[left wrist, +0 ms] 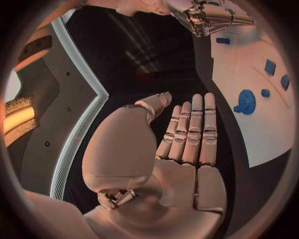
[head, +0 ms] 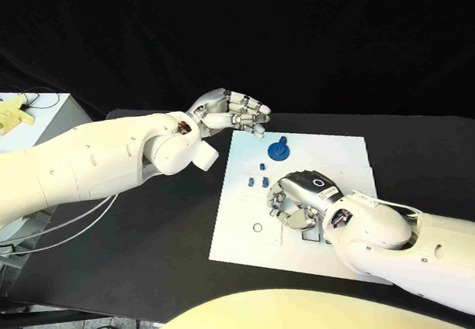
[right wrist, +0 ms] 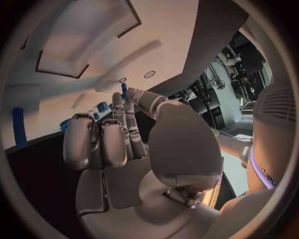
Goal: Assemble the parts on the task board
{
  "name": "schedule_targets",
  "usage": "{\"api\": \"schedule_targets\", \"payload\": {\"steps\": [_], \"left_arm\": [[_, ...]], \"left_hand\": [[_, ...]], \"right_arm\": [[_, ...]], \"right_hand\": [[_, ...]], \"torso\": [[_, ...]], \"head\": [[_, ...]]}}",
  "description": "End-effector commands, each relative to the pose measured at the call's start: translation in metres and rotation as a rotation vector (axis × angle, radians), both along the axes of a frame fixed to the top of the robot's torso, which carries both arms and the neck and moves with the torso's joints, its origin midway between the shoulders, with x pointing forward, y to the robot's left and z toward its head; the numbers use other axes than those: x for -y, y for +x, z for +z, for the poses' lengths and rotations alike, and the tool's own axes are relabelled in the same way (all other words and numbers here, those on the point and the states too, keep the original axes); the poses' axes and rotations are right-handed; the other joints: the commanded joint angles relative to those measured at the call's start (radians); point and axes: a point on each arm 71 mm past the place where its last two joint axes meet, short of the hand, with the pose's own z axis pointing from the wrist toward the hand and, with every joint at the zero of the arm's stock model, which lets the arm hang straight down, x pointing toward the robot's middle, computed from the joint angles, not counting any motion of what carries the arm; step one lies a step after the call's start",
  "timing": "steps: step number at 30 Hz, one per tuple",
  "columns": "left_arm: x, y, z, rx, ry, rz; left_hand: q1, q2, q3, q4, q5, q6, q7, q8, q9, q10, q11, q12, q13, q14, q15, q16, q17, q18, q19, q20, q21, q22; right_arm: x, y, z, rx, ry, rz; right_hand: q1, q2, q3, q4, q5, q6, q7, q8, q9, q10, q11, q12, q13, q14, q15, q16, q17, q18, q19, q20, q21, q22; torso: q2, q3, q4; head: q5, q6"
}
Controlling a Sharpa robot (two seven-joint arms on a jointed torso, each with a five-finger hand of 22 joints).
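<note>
Placement underway: my right hand (head: 297,202) pinches a blue peg (right wrist: 123,90) over the board (head: 337,152); left hand (head: 230,109), at eleven o'clock, holds nothing. Next, careful seating.

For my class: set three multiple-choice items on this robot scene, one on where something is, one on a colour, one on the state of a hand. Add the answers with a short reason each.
1. Where is the right hand?
A. over the task board
B. off the table's left edge
C. on the white box

2. What colour is the gear-shaped part on the board?
A. red
B. blue
C. green

3. What is the left hand doing?
A. gripping a blue part
B. pressing on the board
C. holding nothing, fingers straight

Answers: 1 A, the head view shows it above the white plate. 2 B, it is blue in the head and left wrist views. 3 C, the left wrist view shows a bare palm and extended fingers.
</note>
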Motion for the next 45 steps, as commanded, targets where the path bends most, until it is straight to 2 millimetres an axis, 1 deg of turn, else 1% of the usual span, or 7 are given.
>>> {"api": "schedule_targets", "payload": {"steps": [1,6,20,34,45], "left_arm": [[0.0023,-0.0008,0.0006,0.001,-0.015,-0.019],[0.0025,-0.0009,0.0006,0.001,-0.015,-0.020],[0.0025,-0.0006,0.0004,0.001,-0.015,-0.021],[0.0018,-0.0004,0.0002,0.000,-0.014,-0.021],[0.0017,-0.0004,0.0000,-0.001,-0.014,-0.021]], "left_hand": [[-0.003,0.005,-0.007,0.001,0.001,-0.007,0.022,-0.001,-0.001,-0.009,-0.002,0.007,0.001,-0.004,0.001,0.003,0.001,0.003,-0.008,0.000,0.001,0.001],[-0.003,0.006,-0.007,0.002,0.001,-0.008,0.022,-0.001,-0.001,-0.011,-0.001,0.009,0.001,-0.005,0.001,0.004,0.003,0.004,-0.009,0.000,0.000,0.002],[-0.003,0.006,-0.007,0.002,0.001,-0.008,0.022,-0.001,-0.001,-0.011,-0.001,0.009,0.001,-0.005,0.001,0.004,0.003,0.004,-0.009,0.000,0.000,0.002],[-0.003,0.006,-0.007,0.002,0.001,-0.008,0.022,-0.001,-0.001,-0.011,-0.001,0.009,0.001,-0.005,0.001,0.004,0.003,0.004,-0.009,0.000,0.000,0.002],[-0.003,0.006,-0.007,0.002,0.001,-0.008,0.022,-0.001,-0.001,-0.011,-0.001,0.009,0.001,-0.005,0.001,0.004,0.003,0.004,-0.009,0.000,0.000,0.002]], "right_arm": [[-0.0013,-0.0005,0.0001,0.012,0.002,0.009],[-0.0022,-0.0007,-0.0004,0.010,0.000,0.011],[-0.0019,-0.0022,-0.0026,0.001,-0.010,0.012],[0.0016,-0.0034,-0.0027,0.009,-0.013,0.006],[0.0022,-0.0031,-0.0030,0.011,-0.013,-0.001]], "right_hand": [[0.015,0.027,0.001,-0.007,0.002,0.003,0.001,0.005,0.002,0.036,-0.031,0.001,0.017,0.028,-0.007,-0.003,0.000,-0.012,0.005,-0.001,0.003,0.004],[0.015,0.027,0.001,-0.007,0.002,0.003,0.001,0.005,0.002,0.036,-0.031,0.001,0.017,0.028,-0.007,-0.003,0.000,-0.012,0.005,-0.001,0.003,0.004],[0.015,0.028,0.001,-0.007,0.003,0.002,0.001,0.005,0.003,0.037,-0.031,0.001,0.017,0.028,-0.007,-0.003,0.000,-0.012,0.005,-0.001,0.002,0.003],[0.015,0.028,0.001,-0.007,0.003,0.002,0.001,0.005,0.003,0.037,-0.031,0.001,0.017,0.028,-0.007,-0.003,0.000,-0.012,0.005,-0.001,0.002,0.003],[0.015,0.028,0.003,-0.009,0.004,0.001,0.001,0.006,0.004,0.037,-0.031,0.000,0.019,0.029,-0.007,-0.002,0.001,-0.012,0.005,-0.001,0.002,0.003]], "torso": [[0.000,0.0005,0.0000],[0.000,0.0000,-0.0006],[0.000,0.0007,-0.0008],[-0.001,0.0004,-0.0015],[0.000,0.0009,-0.0009]], "head": [[0.003,0.000],[0.001,0.000],[0.000,0.000],[-0.001,0.000],[-0.003,0.000]]}}
